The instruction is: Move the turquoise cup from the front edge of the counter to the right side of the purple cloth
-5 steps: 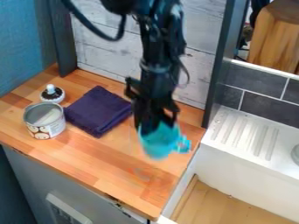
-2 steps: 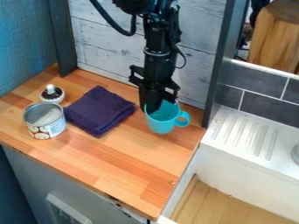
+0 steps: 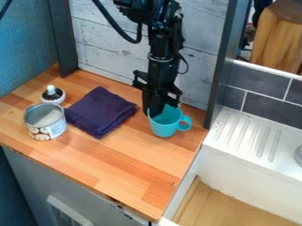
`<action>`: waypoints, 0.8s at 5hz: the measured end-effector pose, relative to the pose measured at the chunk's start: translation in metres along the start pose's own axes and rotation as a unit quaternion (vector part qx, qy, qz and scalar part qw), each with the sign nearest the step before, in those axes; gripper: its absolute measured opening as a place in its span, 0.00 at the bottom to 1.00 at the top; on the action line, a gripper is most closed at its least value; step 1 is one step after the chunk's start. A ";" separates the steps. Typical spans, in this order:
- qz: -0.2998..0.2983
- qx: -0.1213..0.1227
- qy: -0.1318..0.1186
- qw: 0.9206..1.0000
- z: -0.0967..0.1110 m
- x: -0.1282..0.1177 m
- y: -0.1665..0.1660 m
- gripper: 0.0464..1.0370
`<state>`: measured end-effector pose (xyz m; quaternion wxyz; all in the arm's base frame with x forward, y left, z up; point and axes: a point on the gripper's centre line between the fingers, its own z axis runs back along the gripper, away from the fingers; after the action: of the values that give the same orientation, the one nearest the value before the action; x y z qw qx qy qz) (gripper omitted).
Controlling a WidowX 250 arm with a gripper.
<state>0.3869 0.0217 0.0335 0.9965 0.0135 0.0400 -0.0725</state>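
Pale boards (image 3: pixel 106 42) stand behind the wooden counter (image 3: pixel 118 159). Near the counter's back right corner is a blue-green cup (image 3: pixel 166 124). It is upright and shiny, with a round handle that points to the right edge. The black gripper (image 3: pixel 154 111) pinches its rim and hides some of the rim and the inside. It is hard to tell if the cup's bottom touches the wood. A dark purple cloth (image 3: pixel 100 112) lies near it.

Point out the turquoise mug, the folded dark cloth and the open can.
Turquoise mug (image 3: pixel 164 126), camera view, outer wall.
Dark cloth (image 3: pixel 100 111), camera view, top fold.
Can (image 3: pixel 54 129), camera view, outer side.
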 end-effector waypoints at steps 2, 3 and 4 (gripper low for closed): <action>0.009 -0.004 -0.004 1.000 -0.001 0.000 0.004 0.28; 0.037 -0.027 -0.007 0.999 -0.009 -0.009 0.010 0.58; 0.057 -0.023 -0.037 0.997 0.008 -0.012 0.015 0.88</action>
<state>0.3783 0.0379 0.0428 0.9998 -0.0095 0.0034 -0.0156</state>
